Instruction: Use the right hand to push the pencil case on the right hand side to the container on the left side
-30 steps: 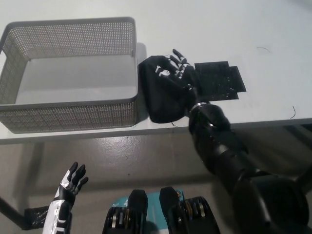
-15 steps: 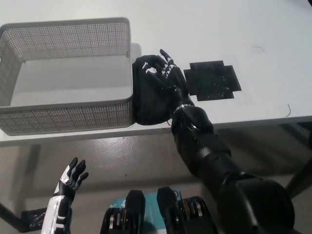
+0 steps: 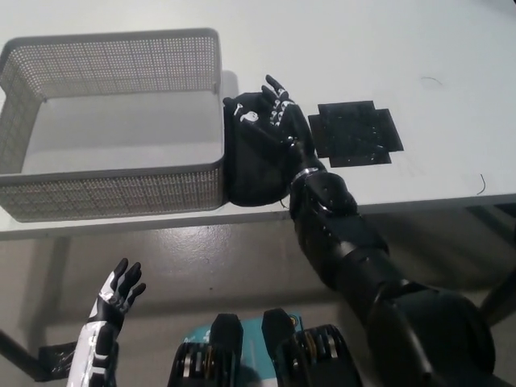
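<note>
Pencil case (image 3: 254,161) touching basket (image 3: 113,189) wall, right hand (image 3: 284,122) on edge against its right side, fingers together, basket interior bare

Black pencil case (image 3: 251,165) against grey mesh container (image 3: 121,189)

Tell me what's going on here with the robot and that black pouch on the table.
The robot's black right hand is on edge with fingers together beside the black pencil case, pressing against its right side. The case sits on the white table, right up against the right wall of the grey mesh container, but not inside it. A black cross-shaped mat lies to the right. The white left hand is held open near the front table edge.
</note>
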{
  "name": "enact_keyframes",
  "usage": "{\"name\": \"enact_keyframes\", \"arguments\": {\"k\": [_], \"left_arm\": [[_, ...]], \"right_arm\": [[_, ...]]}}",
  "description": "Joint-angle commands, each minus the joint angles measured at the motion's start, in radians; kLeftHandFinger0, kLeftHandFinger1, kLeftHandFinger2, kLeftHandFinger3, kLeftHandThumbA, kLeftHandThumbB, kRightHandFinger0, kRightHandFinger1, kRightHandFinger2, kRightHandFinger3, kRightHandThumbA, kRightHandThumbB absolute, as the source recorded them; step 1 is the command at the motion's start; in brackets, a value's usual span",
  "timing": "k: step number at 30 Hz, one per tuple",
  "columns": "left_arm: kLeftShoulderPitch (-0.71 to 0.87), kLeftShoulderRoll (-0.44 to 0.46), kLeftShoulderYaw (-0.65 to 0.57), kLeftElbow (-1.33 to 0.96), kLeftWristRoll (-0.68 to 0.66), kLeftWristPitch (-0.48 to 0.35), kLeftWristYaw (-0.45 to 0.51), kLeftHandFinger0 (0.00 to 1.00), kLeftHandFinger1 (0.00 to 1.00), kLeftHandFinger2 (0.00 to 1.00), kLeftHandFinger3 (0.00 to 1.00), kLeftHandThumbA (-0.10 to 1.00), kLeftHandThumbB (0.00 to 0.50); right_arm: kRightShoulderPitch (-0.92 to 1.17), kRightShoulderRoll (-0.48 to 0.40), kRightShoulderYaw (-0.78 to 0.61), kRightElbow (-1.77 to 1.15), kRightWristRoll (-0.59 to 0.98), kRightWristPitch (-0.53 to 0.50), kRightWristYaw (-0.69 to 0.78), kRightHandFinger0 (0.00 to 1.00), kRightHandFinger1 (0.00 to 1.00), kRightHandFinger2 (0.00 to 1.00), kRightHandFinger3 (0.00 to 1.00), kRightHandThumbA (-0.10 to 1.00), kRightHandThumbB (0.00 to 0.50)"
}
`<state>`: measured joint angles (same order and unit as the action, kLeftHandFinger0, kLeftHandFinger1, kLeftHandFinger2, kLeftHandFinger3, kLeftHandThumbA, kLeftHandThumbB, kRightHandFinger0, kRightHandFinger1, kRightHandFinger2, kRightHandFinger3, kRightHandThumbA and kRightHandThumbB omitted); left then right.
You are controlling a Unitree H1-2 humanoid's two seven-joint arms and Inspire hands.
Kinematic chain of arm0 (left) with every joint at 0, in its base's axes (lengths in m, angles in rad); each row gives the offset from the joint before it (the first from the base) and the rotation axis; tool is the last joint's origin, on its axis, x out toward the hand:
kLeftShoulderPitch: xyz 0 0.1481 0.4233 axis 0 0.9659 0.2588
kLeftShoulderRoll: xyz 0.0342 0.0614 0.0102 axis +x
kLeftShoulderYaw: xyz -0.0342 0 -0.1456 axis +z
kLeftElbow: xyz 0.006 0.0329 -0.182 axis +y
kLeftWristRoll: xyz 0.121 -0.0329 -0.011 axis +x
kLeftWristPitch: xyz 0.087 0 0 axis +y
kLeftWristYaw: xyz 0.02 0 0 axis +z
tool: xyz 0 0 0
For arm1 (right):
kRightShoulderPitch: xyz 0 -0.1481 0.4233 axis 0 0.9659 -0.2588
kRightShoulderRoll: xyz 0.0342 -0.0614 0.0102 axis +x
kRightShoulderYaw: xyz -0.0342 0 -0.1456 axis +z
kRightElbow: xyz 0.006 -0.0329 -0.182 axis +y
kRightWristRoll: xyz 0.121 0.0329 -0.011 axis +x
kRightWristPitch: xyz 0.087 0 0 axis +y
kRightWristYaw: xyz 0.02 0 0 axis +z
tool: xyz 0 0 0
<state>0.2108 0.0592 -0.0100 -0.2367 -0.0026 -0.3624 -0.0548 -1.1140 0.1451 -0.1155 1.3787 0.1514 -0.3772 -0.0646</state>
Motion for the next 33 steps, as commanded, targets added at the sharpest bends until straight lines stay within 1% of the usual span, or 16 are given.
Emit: {"name": "enact_keyframes", "arguments": {"k": [1,2,5,6,8,11,14,19,20,21,24,25,29,31,32,33], "left_arm": [[0.004,0.005,-0.001,-0.029,-0.013,0.001,-0.004,1.00,1.00,1.00,1.00,1.00,0.119],[0.005,0.002,-0.002,-0.028,-0.007,-0.001,-0.002,1.00,1.00,1.00,1.00,1.00,0.104],[-0.003,0.001,-0.005,-0.020,-0.003,-0.009,-0.003,1.00,1.00,1.00,1.00,1.00,0.098],[-0.004,0.001,-0.006,-0.021,-0.004,-0.006,-0.004,1.00,1.00,1.00,1.00,1.00,0.103],[-0.002,0.000,-0.006,-0.025,-0.005,0.002,-0.004,1.00,1.00,1.00,1.00,1.00,0.117],[-0.005,-0.001,-0.009,-0.021,-0.009,0.004,-0.005,1.00,1.00,1.00,1.00,1.00,0.116],[-0.001,0.002,-0.009,-0.023,-0.011,0.003,-0.008,1.00,1.00,1.00,1.00,1.00,0.120],[-0.004,0.003,-0.005,-0.026,-0.002,0.006,-0.004,1.00,1.00,1.00,1.00,1.00,0.120],[-0.006,0.004,-0.005,-0.026,-0.002,0.006,-0.004,1.00,1.00,1.00,1.00,1.00,0.115],[-0.008,0.004,-0.004,-0.027,-0.003,0.009,-0.004,1.00,1.00,1.00,1.00,1.00,0.115],[-0.009,0.004,-0.002,-0.028,-0.008,0.013,-0.004,1.00,1.00,1.00,1.00,1.00,0.115],[-0.012,0.009,0.002,-0.030,-0.006,0.017,-0.003,1.00,1.00,1.00,1.00,1.00,0.115],[-0.022,0.018,0.015,-0.016,-0.007,0.006,-0.001,1.00,1.00,1.00,1.00,1.00,0.090],[-0.040,0.024,0.027,0.006,-0.021,-0.002,0.002,1.00,1.00,1.00,1.00,1.00,0.101],[-0.045,0.025,0.031,0.011,-0.029,-0.003,0.003,1.00,1.00,1.00,1.00,1.00,0.089],[-0.053,0.027,0.036,0.017,-0.034,-0.003,0.003,1.00,1.00,1.00,1.00,1.00,0.097]], "right_arm": [[-0.070,-0.063,0.077,-0.057,-0.104,-0.058,-0.048,1.00,1.00,1.00,1.00,1.00,0.251],[-0.070,-0.082,0.106,-0.063,-0.131,-0.055,-0.059,1.00,1.00,1.00,1.00,1.00,0.281],[-0.072,-0.123,0.184,-0.087,-0.204,-0.027,-0.108,1.00,1.00,1.00,1.00,1.00,0.331],[-0.070,-0.134,0.199,-0.102,-0.213,-0.029,-0.115,1.00,1.00,1.00,1.00,1.00,0.317],[-0.068,-0.146,0.206,-0.116,-0.201,-0.029,-0.107,1.00,1.00,1.00,1.00,1.00,0.340],[-0.060,-0.163,0.200,-0.142,-0.190,-0.038,-0.094,1.00,1.00,1.00,1.00,1.00,0.339],[-0.044,-0.178,0.210,-0.181,-0.213,-0.039,-0.109,1.00,1.00,1.00,1.00,1.00,0.419],[0.033,-0.194,0.184,-0.356,-0.198,-0.036,-0.098,1.00,1.00,1.00,1.00,1.00,0.342],[0.069,-0.194,0.170,-0.438,-0.177,-0.017,-0.081,1.00,1.00,1.00,1.00,1.00,0.367],[0.126,-0.198,0.160,-0.566,-0.160,0.018,-0.062,1.00,1.00,1.00,1.00,1.00,0.367],[0.255,-0.207,0.153,-0.832,-0.128,0.092,-0.025,1.00,1.00,1.00,1.00,1.00,0.334],[0.316,-0.209,0.155,-0.944,-0.105,0.110,-0.006,1.00,1.00,1.00,1.00,1.00,0.292],[0.493,-0.229,0.163,-1.204,-0.061,0.141,0.026,1.00,1.00,1.00,1.00,1.00,0.227],[0.588,-0.242,0.162,-1.317,-0.049,0.151,0.030,1.00,1.00,1.00,1.00,1.00,0.252],[0.616,-0.244,0.161,-1.351,-0.053,0.159,0.026,1.00,1.00,1.00,1.00,1.00,0.308],[0.650,-0.247,0.158,-1.389,-0.056,0.167,0.021,1.00,1.00,1.00,1.00,1.00,0.278]]}}
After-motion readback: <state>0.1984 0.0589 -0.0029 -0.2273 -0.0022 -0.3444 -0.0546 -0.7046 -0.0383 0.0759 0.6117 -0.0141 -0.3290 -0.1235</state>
